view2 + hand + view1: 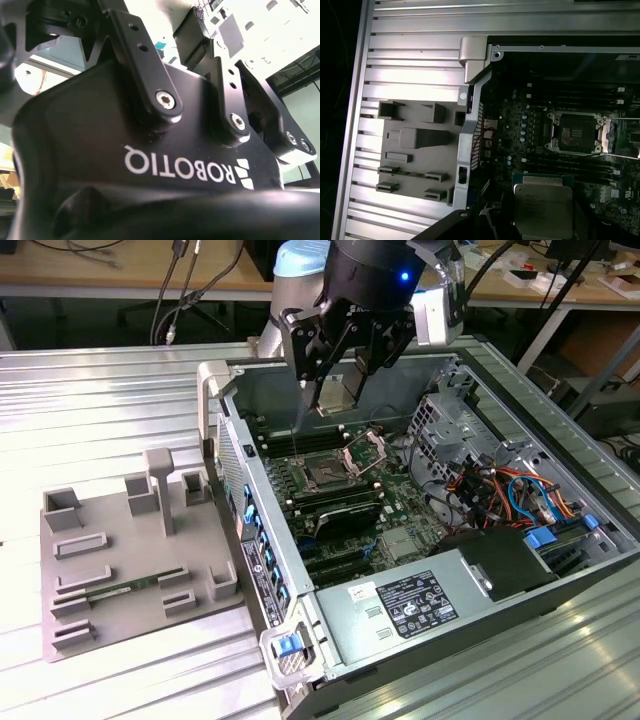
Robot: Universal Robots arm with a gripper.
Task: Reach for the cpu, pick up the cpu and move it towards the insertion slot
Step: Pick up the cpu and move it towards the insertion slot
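Here: gripper (335,390), fingers pinching the cpu (542,206), hangs above the insertion slot (328,471), frame open. In the first wrist view, cpu's lower edge cut off.

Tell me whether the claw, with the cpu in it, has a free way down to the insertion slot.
Probably yes. The claw holds the cpu above the open computer case, and the insertion slot lies below with its metal frame swung up. Nothing visible stands between them.
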